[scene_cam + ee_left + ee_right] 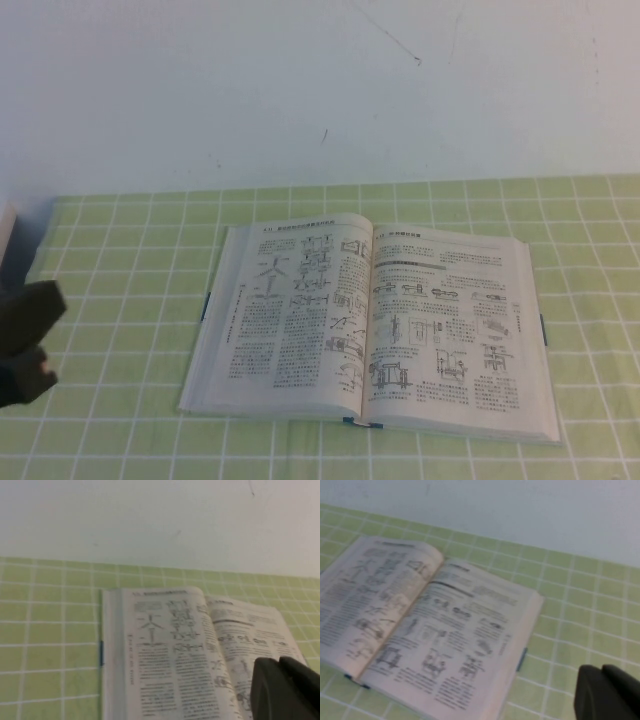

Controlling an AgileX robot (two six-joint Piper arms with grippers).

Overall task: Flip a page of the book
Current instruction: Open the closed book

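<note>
Nearest the lens, at the desk's (120, 250) left edge: left gripper (25, 340), dark, hovering clear of everything; fingers' state impossible to tell. Off to its right, well apart: the book (370, 330), lying open and flat, spine running away from the robot. Right-hand page (450, 330) untouched, right of the spine. Right gripper (607, 692) out of the high view, well clear of the book; fingers likewise unreadable.
</note>
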